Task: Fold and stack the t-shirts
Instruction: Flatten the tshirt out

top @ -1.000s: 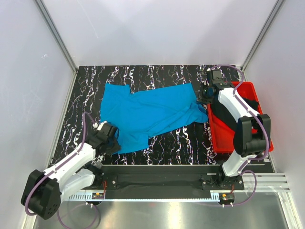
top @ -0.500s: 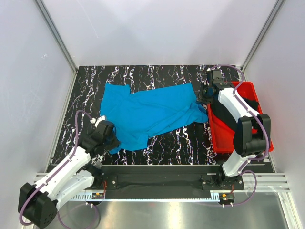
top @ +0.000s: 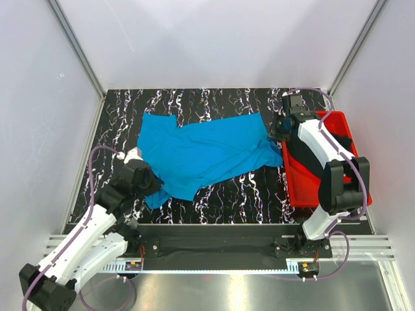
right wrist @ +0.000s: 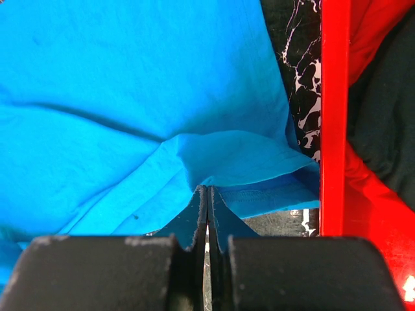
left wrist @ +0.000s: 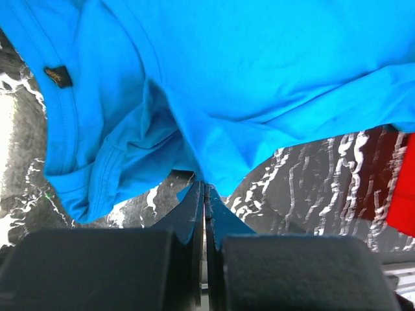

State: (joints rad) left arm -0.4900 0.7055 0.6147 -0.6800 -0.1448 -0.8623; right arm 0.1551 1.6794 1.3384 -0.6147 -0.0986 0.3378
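Sky-blue soft cloth short-sleeved t-shirt (top: 207, 150) spread out, kinda rumpled, across the middle of the black white-veined marble-look worktop (top: 246, 191), with a small dark label (left wrist: 58, 76) showing on a stitched band in the left wrist view. Left tool (left wrist: 202, 189) clamped tight on the near left corner of it, cloth bunched into folds right at the tips. Right tool (right wrist: 207, 194) likewise pinched closed on the hem at the far right end, fabric puckering toward the fingers, just beside the rim of the red plastic tray (right wrist: 334, 116). Plain black cloth t-shirt (right wrist: 389, 123) lying crumpled inside that tray, over at the right edge of the worktop, partly hidden under the right arm from above. Both shirts unfolded, not yet stacked
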